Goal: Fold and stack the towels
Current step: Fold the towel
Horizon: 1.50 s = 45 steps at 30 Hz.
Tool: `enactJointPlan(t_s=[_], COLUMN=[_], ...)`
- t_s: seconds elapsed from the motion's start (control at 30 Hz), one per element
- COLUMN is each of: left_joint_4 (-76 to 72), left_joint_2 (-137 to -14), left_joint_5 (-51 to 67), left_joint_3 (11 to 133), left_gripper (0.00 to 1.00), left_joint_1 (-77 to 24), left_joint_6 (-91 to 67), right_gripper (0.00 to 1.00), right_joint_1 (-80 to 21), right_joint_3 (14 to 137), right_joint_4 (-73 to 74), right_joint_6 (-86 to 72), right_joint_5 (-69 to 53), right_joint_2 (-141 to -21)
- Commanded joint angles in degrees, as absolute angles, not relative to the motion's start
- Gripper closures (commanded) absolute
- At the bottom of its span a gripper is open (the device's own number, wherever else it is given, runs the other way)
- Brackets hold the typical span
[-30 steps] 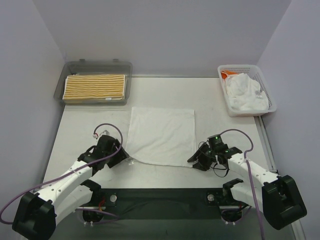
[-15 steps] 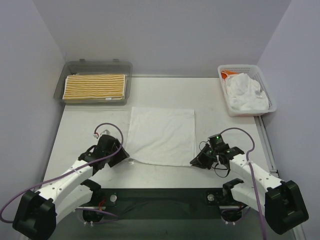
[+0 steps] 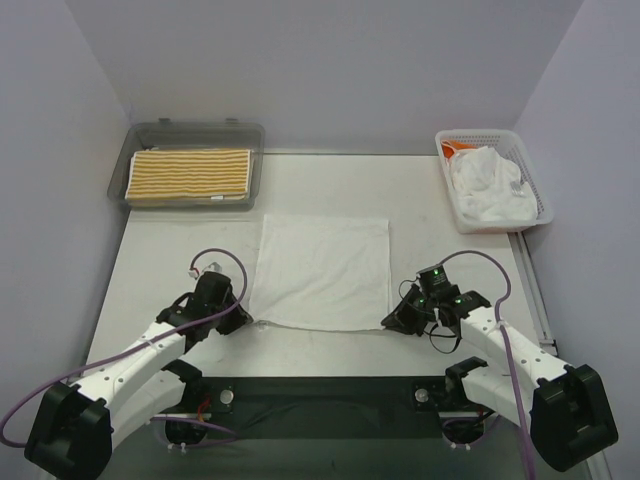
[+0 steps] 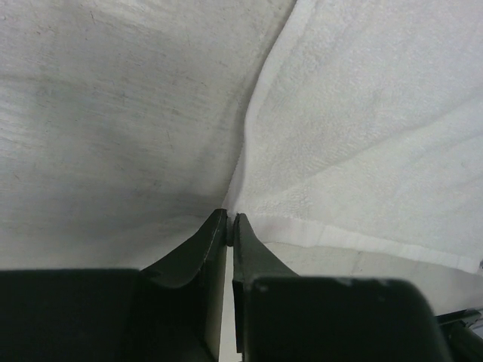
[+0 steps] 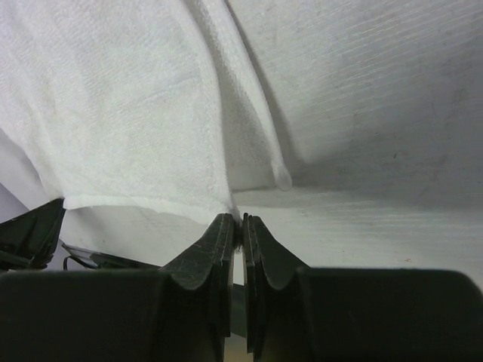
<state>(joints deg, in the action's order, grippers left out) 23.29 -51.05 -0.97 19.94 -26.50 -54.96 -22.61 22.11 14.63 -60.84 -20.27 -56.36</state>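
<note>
White towel (image 3: 322,270) spread flat on the table (image 3: 180,260), left gripper (image 3: 243,318) pinching its near-left corner, right gripper (image 3: 392,322) pinching its near-right corner, 1 yellow-striped towel (image 3: 188,175) folded in far-left tray (image 3: 195,128)

The spread towel (image 3: 322,272) is matt white terry cloth with a nubbly pile. My worktop (image 3: 180,260) is matt white and lightly scuffed. My left tool (image 4: 230,224) and right tool (image 5: 238,222) look like smooth dark plastic. The far-left tray (image 3: 195,128) is clear grey plastic, and the far-right basket (image 3: 480,135) is white plastic mesh.
</note>
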Motion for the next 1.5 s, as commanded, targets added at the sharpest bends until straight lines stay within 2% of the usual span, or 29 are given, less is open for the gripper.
enactJointPlan(t_s=[0.0, 0.1, 0.13, 0.3, 0.43, 0.53, 0.8, 0.93, 1.1, 1.27, 1.47], left_joint_4=[22.2, 23.7, 24.1, 24.5, 21.9, 19.3, 18.2, 17.5, 13.8, 10.6, 11.9], left_joint_2=[-50.5, -51.0, -51.2, -52.2, -59.1, -68.0, -94.2, -102.1, -99.4, -90.6, -79.3], left_joint_5=[-1.3, -2.5, -3.2, -5.4, -4.0, -0.1, 4.7, 7.8, 10.2, 12.7, 14.3], left_joint_3=[21.7, 23.3, 24.4, 30.5, 39.6, 51.1, 94.6, 102.0, 93.4, 78.0, 65.8], left_gripper=[0.88, 0.99, 1.0, 1.0, 1.0, 1.0, 1.0, 1.0, 1.0, 1.0, 1.0], left_joint_1=[-26.6, -26.5, -26.5, -25.6, -19.5, -15.5, -12.2, -11.9, -11.6, -11.6, -11.6], left_joint_6=[-54.0, -52.9, -52.6, -50.9, -47.6, -45.5, -40.1, -39.3, -39.5, -40.2, -40.7], right_gripper=[1.0, 1.0, 1.0, 1.0, 1.0, 1.0, 1.0, 1.0, 1.0, 1.0, 1.0], right_joint_1=[-23.0, -22.9, -22.9, -20.7, -14.0, -11.1, -6.9, -5.7, -5.5, -5.5, -5.6], right_joint_3=[25.0, 26.8, 27.3, 35.7, 45.1, 56.0, 90.9, 98.5, 90.0, 78.3, 66.9], right_joint_4=[17.2, 17.8, 18.0, 20.2, 20.7, 20.7, 19.5, 19.1, 18.8, 18.5, 19.2], right_joint_6=[-59.5, -58.4, -58.0, -54.1, -48.9, -46.2, -36.6, -36.1, -35.8, -36.4, -37.5], right_joint_5=[-18.0, -17.0, -16.7, -15.2, -15.5, -14.9, -11.2, -14.2, -16.6, -19.9, -23.4], right_joint_2=[-56.2, -56.5, -56.8, -59.8, -63.8, -69.7, -90.6, -96.1, -93.5, -87.4, -77.4])
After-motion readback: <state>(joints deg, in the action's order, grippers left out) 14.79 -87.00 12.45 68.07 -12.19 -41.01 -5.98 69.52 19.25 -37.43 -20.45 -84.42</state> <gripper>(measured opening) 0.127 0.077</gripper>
